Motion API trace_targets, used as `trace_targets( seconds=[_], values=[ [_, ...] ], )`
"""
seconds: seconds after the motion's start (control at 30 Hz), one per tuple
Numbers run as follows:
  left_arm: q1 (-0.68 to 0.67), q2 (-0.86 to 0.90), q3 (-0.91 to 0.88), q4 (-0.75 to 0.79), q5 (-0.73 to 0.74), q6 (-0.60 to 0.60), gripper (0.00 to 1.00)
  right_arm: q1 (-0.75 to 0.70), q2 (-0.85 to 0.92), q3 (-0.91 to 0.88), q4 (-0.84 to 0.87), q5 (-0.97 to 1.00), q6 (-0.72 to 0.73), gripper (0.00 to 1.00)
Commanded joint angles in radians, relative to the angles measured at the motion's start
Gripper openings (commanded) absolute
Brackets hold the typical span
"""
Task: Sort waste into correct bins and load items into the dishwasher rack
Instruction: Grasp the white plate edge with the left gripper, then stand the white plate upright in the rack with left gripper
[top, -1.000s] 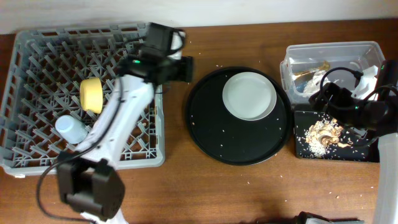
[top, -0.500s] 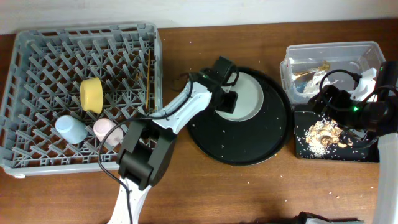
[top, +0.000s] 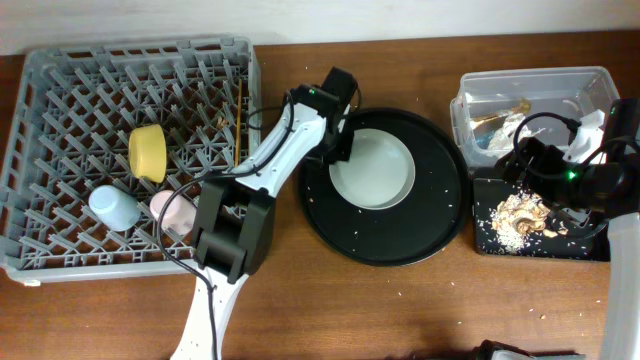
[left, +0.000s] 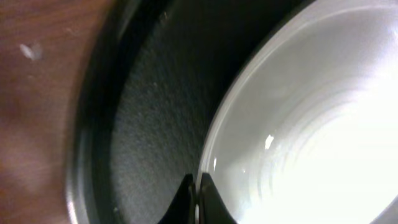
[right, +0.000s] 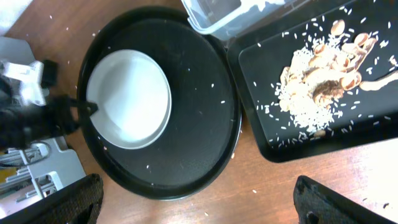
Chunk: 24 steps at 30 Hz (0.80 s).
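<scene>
Plate (left: 311, 124) is pinched at its rim by left gripper (left: 196, 198) | plate is laid in round tray (left: 143, 124), right of it | right gripper (right: 202, 202) is held wide open | flat tray (right: 249, 93) is seen ahead-right of it

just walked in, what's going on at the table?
The left end effector pinches the rim of the plate on the round black tray. The rack holds the yellow bowl, blue cup, pink cup and chopsticks. The right end effector hangs open near the flat black tray, which holds food leftovers.
</scene>
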Motion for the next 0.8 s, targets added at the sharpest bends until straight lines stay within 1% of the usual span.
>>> trace_targets(
  seconds=[0.0,0.03,0.1,0.13,0.17,0.2,0.23,0.33,0.37,0.4,0.5,0.53,0.63,0.67,0.7,0.73,0.77],
  values=[
    [0.014,-0.043,0.324,-0.305,-0.458,0.017,0.0,-0.006,0.0,0.006,-0.001,0.002,-0.003,0.99],
    [0.014,-0.069,0.409,-0.397,-0.61,0.019,0.0,-0.006,0.0,0.006,0.0,0.002,-0.003,0.98],
    [0.02,-0.121,0.502,-0.524,-0.772,0.019,0.0,-0.006,0.0,0.006,0.0,0.002,-0.003,0.99],
    [0.038,-0.173,0.507,-0.592,-0.933,0.019,0.0,-0.006,0.0,0.006,0.0,0.002,-0.003,0.98],
    [0.061,-0.219,0.506,-0.614,-1.022,0.026,0.0,-0.006,0.0,0.006,0.0,0.002,-0.003,0.99],
    [0.084,-0.246,0.506,-0.614,-1.077,0.09,0.0,-0.006,0.0,0.006,0.0,0.002,-0.003,0.99],
    [0.106,-0.266,0.506,-0.614,-1.116,0.1,0.0,-0.006,0.0,0.006,0.0,0.002,-0.003,0.98],
    [0.274,-0.29,0.481,-0.609,-1.091,0.079,0.0,-0.006,0.0,0.006,0.0,0.002,-0.003,0.98],
    [0.32,-0.29,0.432,-0.575,-1.023,0.08,0.0,-0.006,0.0,0.006,0.0,0.002,-0.003,0.98],
    [0.339,-0.29,0.346,-0.53,-1.01,0.08,0.0,-0.006,0.0,0.006,0.0,0.002,-0.003,0.99],
    [0.337,-0.29,0.111,-0.398,-1.022,0.08,0.0,-0.006,0.0,0.006,0.0,0.002,-0.003,0.98],
    [0.332,-0.29,0.064,-0.383,-1.02,0.08,0.0,-0.006,0.0,0.006,0.0,0.002,-0.003,0.98],
    [0.331,-0.29,0.048,-0.375,-0.978,0.08,0.0,-0.006,0.0,0.006,0.0,0.002,-0.003,0.98],
    [0.329,-0.29,0.048,-0.372,-0.978,0.08,0.03,-0.006,0.0,0.006,0.0,0.002,-0.003,0.98],
    [0.313,-0.29,0.048,-0.375,-0.978,0.08,0.15,-0.006,0.0,0.006,0.0,0.002,-0.003,0.98],
    [0.302,-0.29,0.048,-0.38,-0.975,0.08,0.31,-0.006,0.0,0.006,0.0,0.002,-0.003,0.98],
    [0.276,-0.303,0.05,-0.392,-0.942,0.08,0.56,-0.006,0.0,0.006,0.0,0.002,-0.003,0.98]
  ],
)
